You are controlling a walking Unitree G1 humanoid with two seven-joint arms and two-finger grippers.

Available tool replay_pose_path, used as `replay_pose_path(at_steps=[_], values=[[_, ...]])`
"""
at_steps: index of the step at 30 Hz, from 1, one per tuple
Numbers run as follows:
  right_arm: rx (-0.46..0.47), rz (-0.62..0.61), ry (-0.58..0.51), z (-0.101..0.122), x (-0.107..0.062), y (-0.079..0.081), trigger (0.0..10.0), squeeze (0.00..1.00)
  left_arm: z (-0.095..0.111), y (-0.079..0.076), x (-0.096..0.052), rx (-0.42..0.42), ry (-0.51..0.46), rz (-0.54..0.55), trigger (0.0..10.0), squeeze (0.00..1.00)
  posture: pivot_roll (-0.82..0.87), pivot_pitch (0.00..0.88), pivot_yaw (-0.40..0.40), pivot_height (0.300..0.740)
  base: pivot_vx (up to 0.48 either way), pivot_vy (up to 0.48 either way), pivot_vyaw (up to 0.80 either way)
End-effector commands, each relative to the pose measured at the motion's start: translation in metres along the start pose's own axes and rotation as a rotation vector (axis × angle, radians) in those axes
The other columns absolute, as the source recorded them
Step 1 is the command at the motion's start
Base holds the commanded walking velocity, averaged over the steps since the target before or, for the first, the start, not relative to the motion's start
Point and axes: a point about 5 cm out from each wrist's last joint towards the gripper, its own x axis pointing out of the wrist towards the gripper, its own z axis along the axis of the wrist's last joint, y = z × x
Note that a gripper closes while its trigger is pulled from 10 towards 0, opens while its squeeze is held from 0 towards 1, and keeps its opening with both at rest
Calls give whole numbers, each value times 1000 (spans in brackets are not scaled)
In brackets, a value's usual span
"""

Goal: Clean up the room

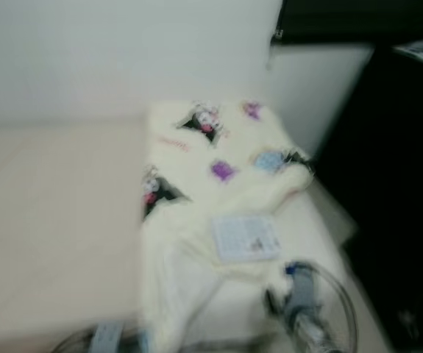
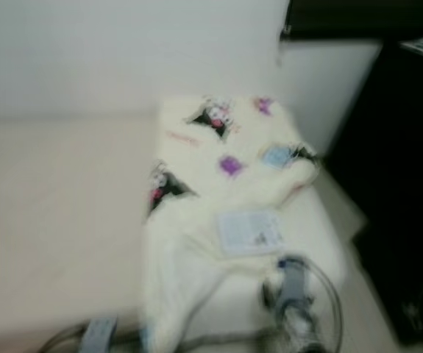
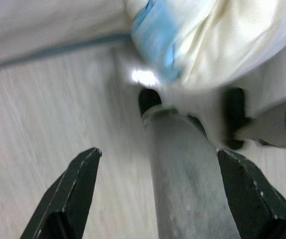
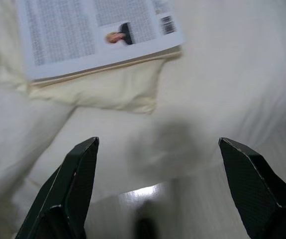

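Booklet (image 4: 95, 35) lies flat on the rumpled cream blanket (image 1: 218, 184) on the bed, right pincer (image 4: 157, 199) spread wide and empty above it, likely lining up a pickup.

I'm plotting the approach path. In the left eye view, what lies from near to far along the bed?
Right claw → book → purple patch → black cartoon print on the blanket → white wall.

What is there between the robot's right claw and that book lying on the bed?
Only rumpled cream blanket and pale sheet separate the open right gripper from the book, seen in the right wrist view.
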Motion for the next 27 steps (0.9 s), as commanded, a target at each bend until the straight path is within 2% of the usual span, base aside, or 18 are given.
replay_pose_path(at_steps=[1, 7, 18, 20, 24, 27], values=[[29, -14, -13, 1, 0, -7, 10000, 0, -6, 0, -1, 2, 22, 2, 10000, 0, -140, 122, -7, 740, 0, -480, 0], [46, 12, -65, 16, 3, -3, 10000, 0, -5, -2, 0, 2, 22, -1, 10000, 0, -143, 123, -7, 740, 0, -480, 0], [44, 38, -64, 16, 4, 1, 10000, 0, -2, -6, 1, 2, 17, -1, 10000, 0, -143, 126, -7, 740, 0, 0, 0], [44, 48, -62, 16, 4, 3, 10000, 0, -3, -4, 0, 36, 24, 1, 10000, 0, -143, 128, -8, 740, 0, -480, 0], [45, 57, -64, 16, 4, 4, 10000, 0, -5, -1, 0, 11, 26, 22, 10000, 0, -141, 131, -9, 740, 0, -480, 0], [44, 64, -67, 17, 4, 6, 10000, 0, -6, 1, -1, 9, 24, 41, 10000, 0, -143, 131, -10, 740, 0, 0, 0]])
